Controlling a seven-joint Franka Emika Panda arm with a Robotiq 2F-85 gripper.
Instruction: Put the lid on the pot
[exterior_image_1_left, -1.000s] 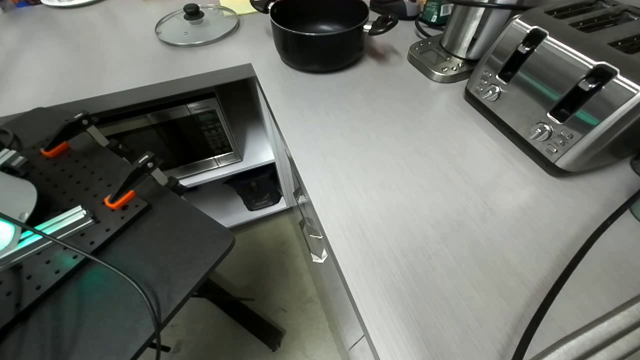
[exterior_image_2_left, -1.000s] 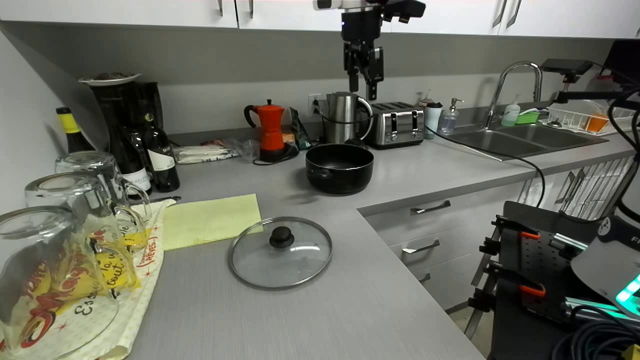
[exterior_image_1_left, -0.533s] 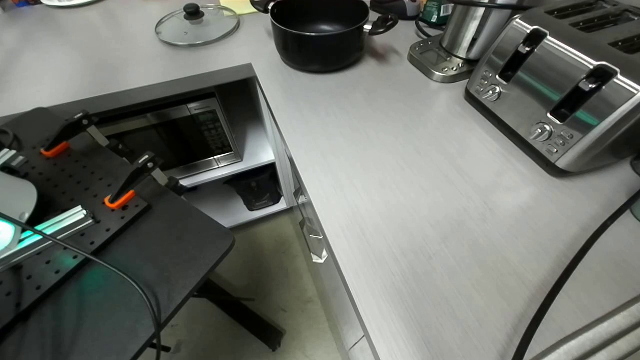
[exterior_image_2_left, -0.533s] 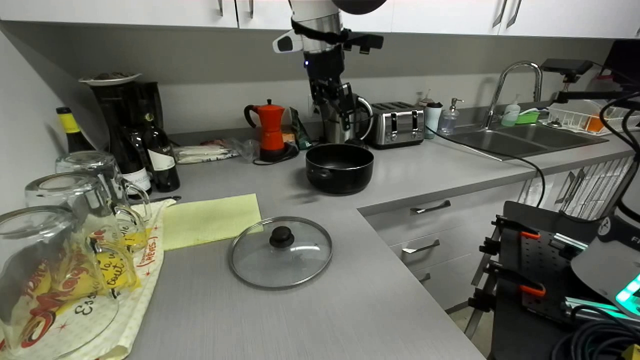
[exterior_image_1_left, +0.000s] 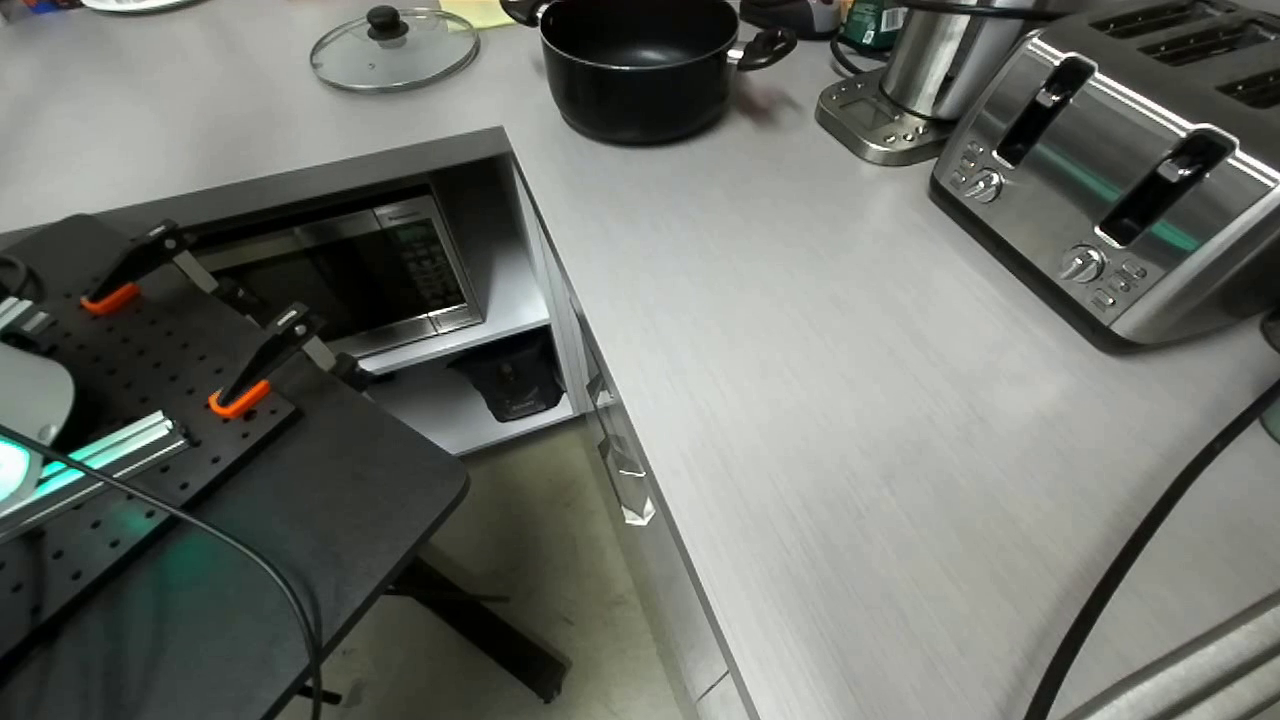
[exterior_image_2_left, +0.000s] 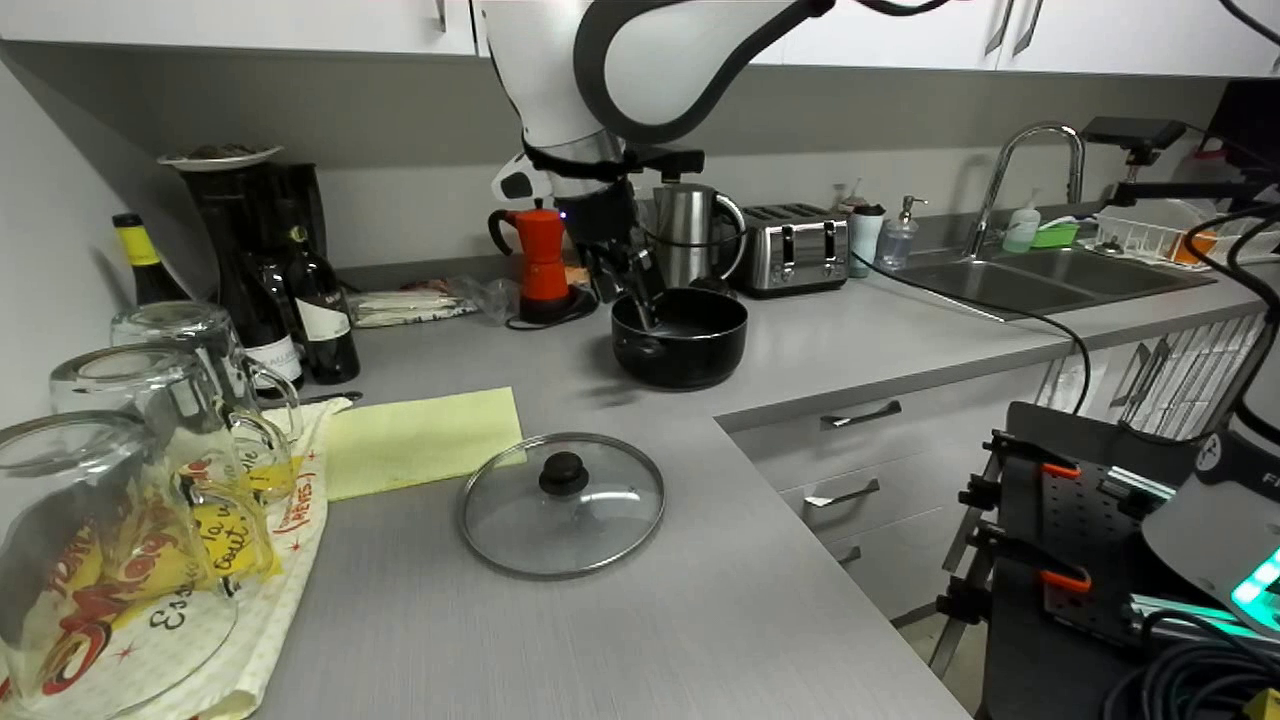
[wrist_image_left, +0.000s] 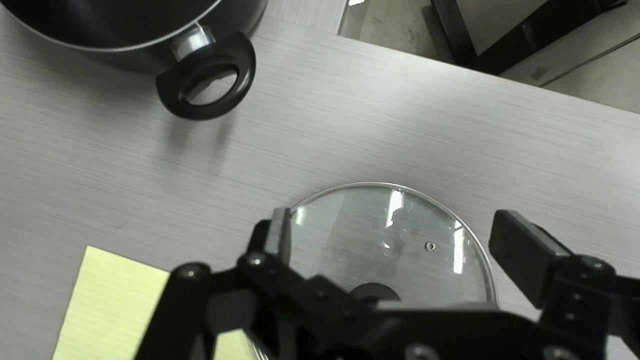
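Countertop (exterior_image_2_left: 700, 640) grey, finely streaked; white robot arm (exterior_image_2_left: 655, 75) cut off at top in an exterior view; black pot (wrist_image_left: 125, 30), round-walled, cropped by the wrist view's corner; clear glass lid (wrist_image_left: 345, 240), thin metal rim, flat on countertop near pot, lapping ribbed yellow sheet (wrist_image_left: 110, 300); gripper (wrist_image_left: 392, 230), fingers wide apart, masks lid's lower part in that view, height above it unclear; dark round knob (wrist_image_left: 375, 290) half hidden
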